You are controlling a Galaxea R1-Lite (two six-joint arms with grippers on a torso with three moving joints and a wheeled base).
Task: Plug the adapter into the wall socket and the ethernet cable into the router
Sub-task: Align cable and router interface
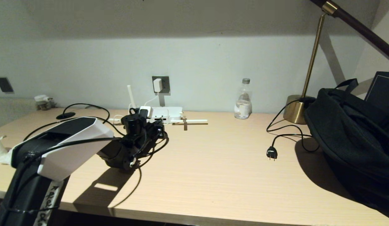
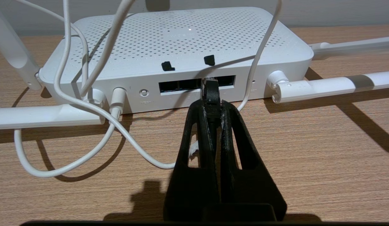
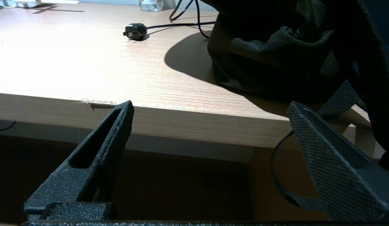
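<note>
Left tool (image 2: pixel 215 108) clamped on ethernet cable (image 2: pixel 209 91) connector, at the router (image 2: pixel 182 40) port row.
Connector tip sits at the dark port slots on the router's near edge; seating cannot be judged. Router lies on worktop (image 1: pixel 213 163) below wall socket (image 1: pixel 161 84), adapter (image 1: pixel 157 85) plugged in there. Right tool (image 3: pixel 210 125) hangs below the worktop edge, fingers wide apart, holding nothing.

- Router (image 2: pixel 182 40) at the desk's (image 1: pixel 213 163) back edge — white cord (image 2: pixel 87 103) loops before its port side, antennas (image 2: pixel 332 84) splay along both flanks.
- Mid-desk lies open up to the front edge.
- Right end crowded — black bag (image 1: pixel 354 138), lamp base (image 1: pixel 295 110), two-pin plug (image 1: pixel 272 153); water bottle (image 1: pixel 243 100) stands at the back edge.
</note>
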